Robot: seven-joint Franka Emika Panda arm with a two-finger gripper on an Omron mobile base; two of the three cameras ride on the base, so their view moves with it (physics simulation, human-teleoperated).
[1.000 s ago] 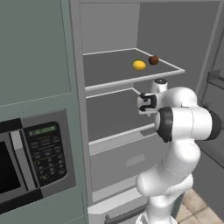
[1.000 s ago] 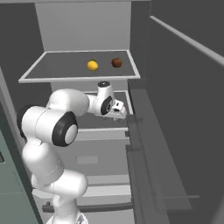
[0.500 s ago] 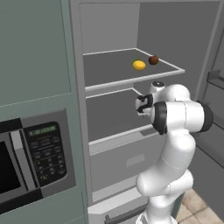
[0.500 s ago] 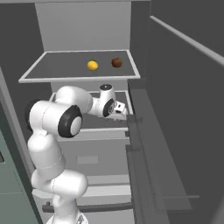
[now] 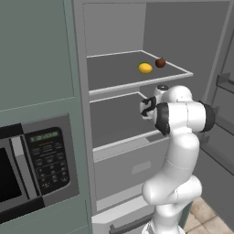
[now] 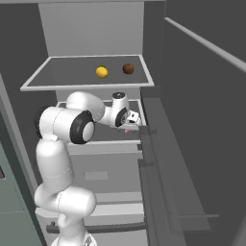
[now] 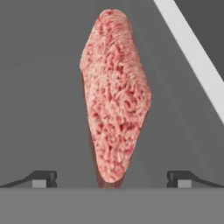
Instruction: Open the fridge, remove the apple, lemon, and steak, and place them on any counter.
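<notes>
The fridge (image 5: 137,84) stands open. On its upper shelf lie the yellow lemon (image 5: 145,68) (image 6: 101,72) and, just to its right, the dark red apple (image 5: 160,62) (image 6: 128,68). My gripper (image 5: 147,107) (image 6: 130,122) reaches in over the middle shelf, under the upper one. In the hand view the pinkish-red steak (image 7: 116,96) lies flat on the grey shelf right ahead, its near end between the fingertips (image 7: 43,178). The gripper (image 7: 112,180) is open and touches nothing. The counter is out of view.
A grey-green cabinet with a microwave (image 5: 27,169) stands left of the fridge. The open fridge door (image 6: 202,120) with its door shelves (image 6: 158,158) runs along the right, close to the arm. A lower drawer (image 5: 132,169) sits under the middle shelf.
The arm's elbow has lifted and drawn closer to the fridge. The hand has edged slightly deeper over the middle shelf. The jaws have stayed open.
</notes>
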